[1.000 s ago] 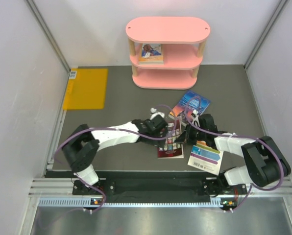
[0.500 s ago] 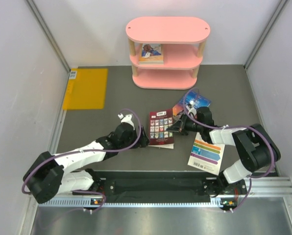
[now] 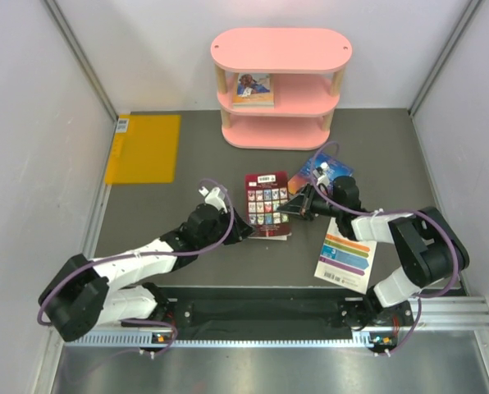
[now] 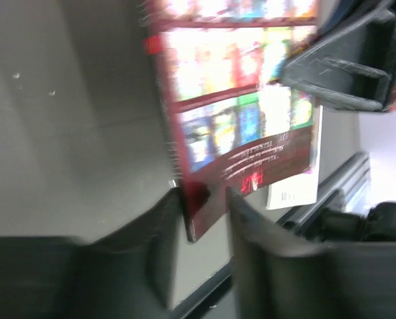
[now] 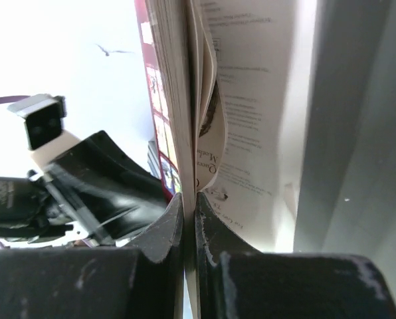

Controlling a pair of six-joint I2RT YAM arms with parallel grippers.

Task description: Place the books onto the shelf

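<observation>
Pink shelf (image 3: 281, 49) holds one book (image 3: 252, 89). Your right claw (image 5: 189, 203) pinches the red book (image 3: 267, 201) tight. Your left claw (image 4: 204, 206) straddles its corner, grip unclear. The blue book (image 3: 331, 167) and the striped book (image 3: 345, 258) wait.

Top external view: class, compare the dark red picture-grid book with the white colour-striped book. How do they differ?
The dark red picture-grid book shows a grid of small pictures; the white colour-striped book shows coloured bands. The red one is pinched by the right end effector, the left end effector straddling its corner; the striped one lies flat, untouched. Both are thin paperbacks not on the shelf.
</observation>
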